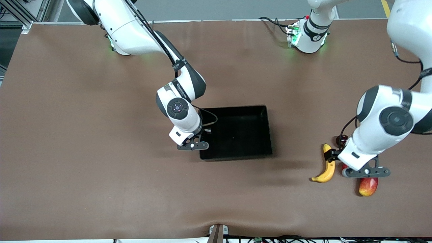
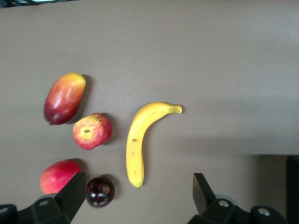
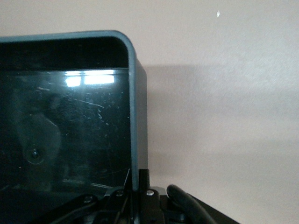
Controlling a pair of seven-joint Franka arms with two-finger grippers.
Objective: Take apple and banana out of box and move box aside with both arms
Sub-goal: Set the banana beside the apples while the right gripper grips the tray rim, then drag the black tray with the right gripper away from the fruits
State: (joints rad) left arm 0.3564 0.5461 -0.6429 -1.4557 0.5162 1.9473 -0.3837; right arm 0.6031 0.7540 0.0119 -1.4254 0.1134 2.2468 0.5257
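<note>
The black box point(image 1: 236, 133) sits mid-table. My right gripper point(image 1: 197, 143) is shut on the box's wall at the right arm's end; in the right wrist view the fingers point(image 3: 148, 179) pinch that wall point(image 3: 138, 116). The yellow banana point(image 1: 327, 166) lies toward the left arm's end. My left gripper point(image 1: 365, 171) hangs open and empty over the fruits. In the left wrist view point(image 2: 138, 187) its open fingers straddle one end of the banana point(image 2: 138, 140), and the red apple point(image 2: 92, 131) lies beside the banana. In the front view the apple is hidden under the hand.
A red-and-yellow mango point(image 1: 368, 186) point(image 2: 64, 98), a dark plum point(image 1: 341, 139) point(image 2: 100, 191) and a pinkish-red fruit point(image 2: 58, 176) lie close around the apple. The brown table top point(image 1: 101, 152) stretches wide toward the right arm's end.
</note>
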